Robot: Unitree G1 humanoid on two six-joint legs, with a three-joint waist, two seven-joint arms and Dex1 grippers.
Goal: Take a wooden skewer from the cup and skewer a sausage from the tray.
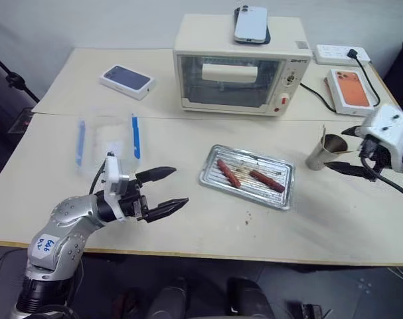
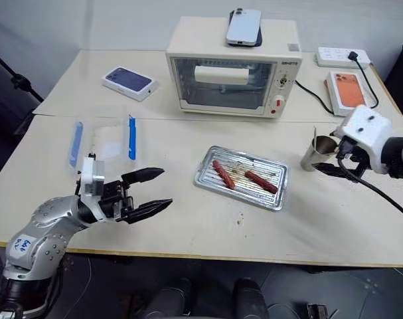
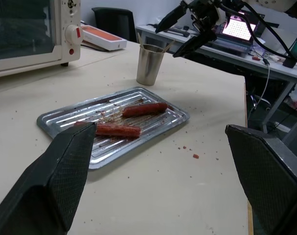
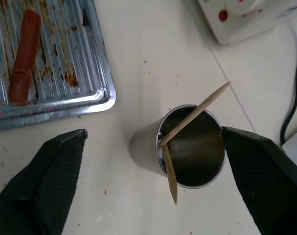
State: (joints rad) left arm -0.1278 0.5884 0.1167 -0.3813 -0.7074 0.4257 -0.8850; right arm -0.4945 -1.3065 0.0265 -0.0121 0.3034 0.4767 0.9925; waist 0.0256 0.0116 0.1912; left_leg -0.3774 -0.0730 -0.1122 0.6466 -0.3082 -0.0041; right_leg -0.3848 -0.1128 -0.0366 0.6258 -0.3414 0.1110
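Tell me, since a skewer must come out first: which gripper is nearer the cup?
Right. The right gripper hangs open just beside and above the cup; the left gripper is open far across the table, beyond the tray.

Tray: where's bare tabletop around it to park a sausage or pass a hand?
Free: the strip between the tray and the near table edge, and the stretch between tray and clear plastic box. Tight: the gap to the cup, where the open right gripper hovers; the toaster oven stands behind.

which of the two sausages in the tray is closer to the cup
The sausage on the robot's right side of the tray is closer to the cup; the other sausage lies farther from it, toward the left gripper.
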